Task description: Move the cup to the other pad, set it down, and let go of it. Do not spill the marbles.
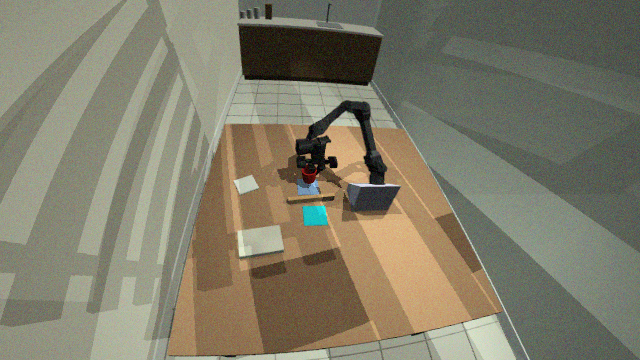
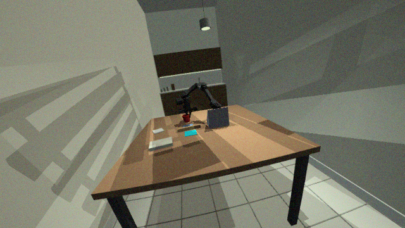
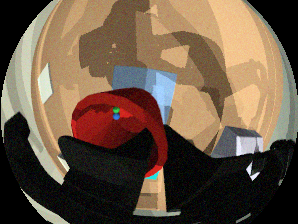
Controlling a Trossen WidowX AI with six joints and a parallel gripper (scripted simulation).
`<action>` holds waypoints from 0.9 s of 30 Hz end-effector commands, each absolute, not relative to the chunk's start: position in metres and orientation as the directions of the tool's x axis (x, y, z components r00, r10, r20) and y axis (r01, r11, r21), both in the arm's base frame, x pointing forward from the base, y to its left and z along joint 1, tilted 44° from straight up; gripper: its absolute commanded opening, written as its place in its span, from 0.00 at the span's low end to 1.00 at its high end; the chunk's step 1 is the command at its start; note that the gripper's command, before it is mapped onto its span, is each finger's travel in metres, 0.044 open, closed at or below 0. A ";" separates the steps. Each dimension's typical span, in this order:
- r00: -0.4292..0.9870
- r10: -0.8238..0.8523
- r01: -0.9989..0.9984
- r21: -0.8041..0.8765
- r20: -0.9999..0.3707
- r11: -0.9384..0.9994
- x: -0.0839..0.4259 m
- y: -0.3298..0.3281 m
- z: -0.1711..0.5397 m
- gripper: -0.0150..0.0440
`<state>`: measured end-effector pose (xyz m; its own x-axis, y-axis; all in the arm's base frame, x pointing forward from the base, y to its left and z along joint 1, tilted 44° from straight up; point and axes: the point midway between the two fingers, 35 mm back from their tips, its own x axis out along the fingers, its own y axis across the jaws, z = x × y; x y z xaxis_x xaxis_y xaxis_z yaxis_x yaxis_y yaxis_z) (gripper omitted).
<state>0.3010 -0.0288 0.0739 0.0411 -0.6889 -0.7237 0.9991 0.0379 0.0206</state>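
Observation:
My gripper [image 1: 312, 169] [image 3: 158, 128] is shut on the wall of the red cup [image 1: 309, 175] [image 2: 186, 118] [image 3: 92, 132], one finger inside the rim and one outside. The cup hangs a little above the blue pad [image 1: 307, 189] [image 2: 188, 125] [image 3: 131, 77] and looks slightly tilted in the wrist view. A green marble [image 3: 116, 110] and a blue marble [image 3: 116, 116] show inside it; the fingers hide part of the interior. The cyan pad [image 1: 315, 216] [image 2: 190, 133] [image 3: 153, 176] has nothing on it and lies nearer the top and exterior views.
A low wooden bar [image 1: 310, 198] [image 2: 186, 128] lies between the pads. A grey box-like block [image 1: 374, 198] [image 2: 218, 118] stands to the right, before the arm's base. A small white slab [image 1: 246, 184] [image 2: 158, 130] and a larger one [image 1: 260, 241] [image 2: 161, 143] lie to the left.

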 end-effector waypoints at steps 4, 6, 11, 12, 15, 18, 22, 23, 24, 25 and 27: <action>0.042 -0.689 0.999 0.020 -0.724 0.039 0.301 -0.029 0.074 0.25; 0.042 -0.689 0.999 0.020 -0.724 0.039 0.301 -0.029 0.074 0.25; 0.042 -0.689 0.999 0.020 -0.724 0.039 0.301 -0.029 0.074 0.25; 0.042 -0.689 0.999 0.020 -0.724 0.039 0.301 -0.029 0.074 0.25; 0.041 -0.689 0.999 0.020 -0.724 0.039 0.301 -0.028 0.073 0.25; 0.041 -0.688 0.999 0.021 -0.724 0.038 0.301 -0.025 0.070 0.25; 0.040 -0.687 0.999 0.021 -0.726 0.036 0.300 -0.017 0.064 0.25; 0.039 -0.686 0.999 0.021 -0.726 0.035 0.299 -0.015 0.062 0.25; 0.039 -0.686 0.999 0.021 -0.727 0.035 0.299 -0.013 0.060 0.25; 0.039 -0.686 0.999 0.021 -0.727 0.034 0.299 -0.011 0.058 0.25; 0.039 -0.685 0.999 0.021 -0.727 0.034 0.298 -0.007 0.055 0.25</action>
<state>0.2994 -0.0136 0.0616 0.0425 -0.6886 -0.7239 0.9990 0.0400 0.0206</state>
